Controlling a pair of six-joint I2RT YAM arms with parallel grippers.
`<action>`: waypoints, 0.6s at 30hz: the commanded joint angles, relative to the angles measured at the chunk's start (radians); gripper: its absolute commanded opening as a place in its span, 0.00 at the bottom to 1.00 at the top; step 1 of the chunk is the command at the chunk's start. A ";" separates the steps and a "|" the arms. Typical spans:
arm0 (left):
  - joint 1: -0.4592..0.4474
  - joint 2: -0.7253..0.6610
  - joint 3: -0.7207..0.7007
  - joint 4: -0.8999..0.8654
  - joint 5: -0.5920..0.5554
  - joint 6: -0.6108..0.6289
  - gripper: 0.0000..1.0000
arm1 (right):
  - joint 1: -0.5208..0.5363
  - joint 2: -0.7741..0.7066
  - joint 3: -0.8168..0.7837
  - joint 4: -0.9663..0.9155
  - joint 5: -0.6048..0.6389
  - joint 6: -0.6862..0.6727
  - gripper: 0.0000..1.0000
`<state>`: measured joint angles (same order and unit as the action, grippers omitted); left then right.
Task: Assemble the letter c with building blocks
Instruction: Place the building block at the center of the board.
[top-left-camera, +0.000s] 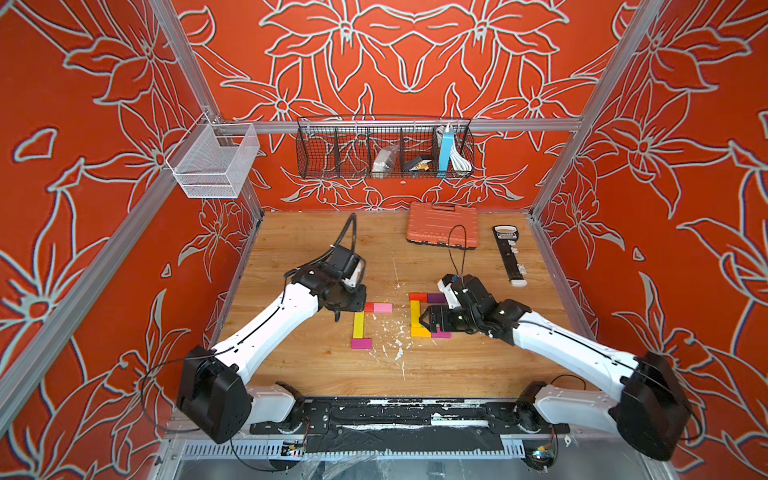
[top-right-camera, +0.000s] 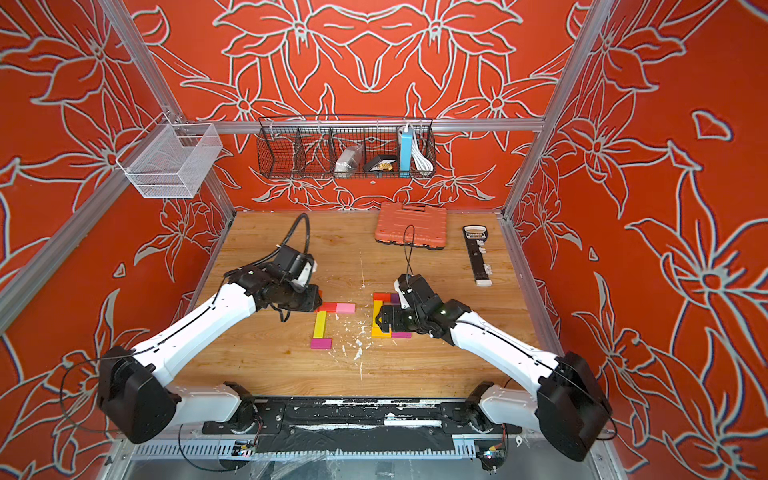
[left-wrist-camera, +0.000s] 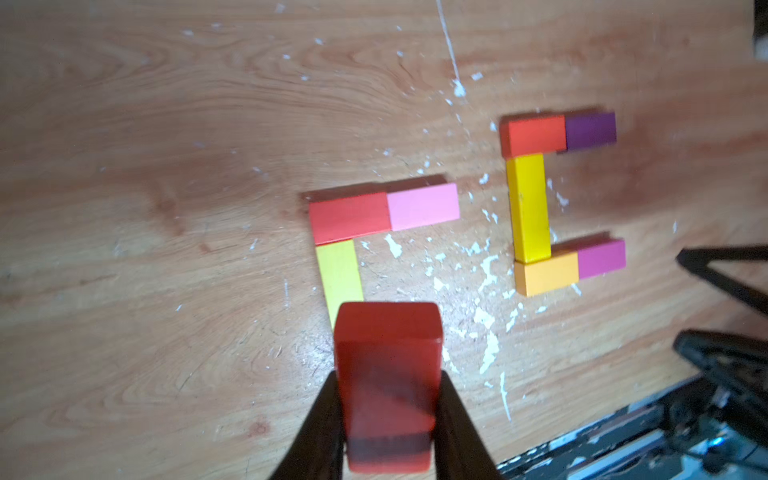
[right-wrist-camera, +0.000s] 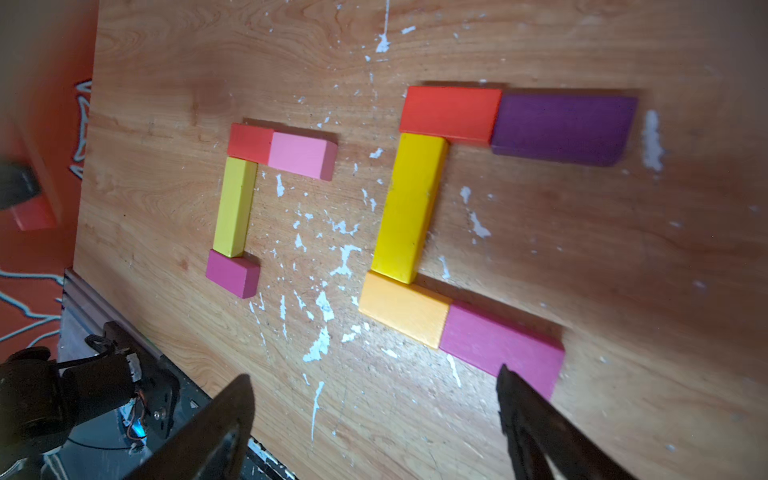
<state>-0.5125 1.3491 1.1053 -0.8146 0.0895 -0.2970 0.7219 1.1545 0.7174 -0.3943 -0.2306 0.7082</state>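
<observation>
My left gripper (left-wrist-camera: 389, 386) is shut on a red block (left-wrist-camera: 386, 332) and holds it above the wooden table, over the near end of a yellow bar (left-wrist-camera: 338, 274). That bar joins a red block (top-left-camera: 369, 307) and a pink block (top-left-camera: 383, 308) at its far end, and a magenta block (top-left-camera: 361, 343) at its near end. To the right lies a C shape: red (top-left-camera: 417, 296) and purple (top-left-camera: 435, 298) blocks, a yellow bar (top-left-camera: 414, 313), then orange (top-left-camera: 419, 331) and magenta (top-left-camera: 441, 334) blocks. My right gripper (right-wrist-camera: 374, 374) hovers open over that C, holding nothing.
An orange ribbed tool case (top-left-camera: 441, 226) and a black strip tool (top-left-camera: 509, 255) lie at the back right of the table (top-left-camera: 316, 374). A black wire basket (top-left-camera: 384, 147) and a white mesh basket (top-left-camera: 214, 160) hang on the rails. White flecks lie between the two shapes.
</observation>
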 joint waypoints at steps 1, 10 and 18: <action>-0.081 0.057 0.015 -0.046 -0.030 0.142 0.28 | -0.006 -0.077 -0.061 -0.067 0.077 0.045 0.94; -0.248 0.241 0.046 -0.036 -0.099 0.226 0.28 | -0.009 -0.168 -0.103 -0.138 0.097 0.051 0.94; -0.337 0.393 0.096 -0.032 -0.114 0.228 0.28 | -0.009 -0.184 -0.094 -0.172 0.098 0.020 0.94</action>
<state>-0.8303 1.7161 1.1790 -0.8284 -0.0063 -0.0952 0.7177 0.9909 0.6125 -0.5293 -0.1566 0.7467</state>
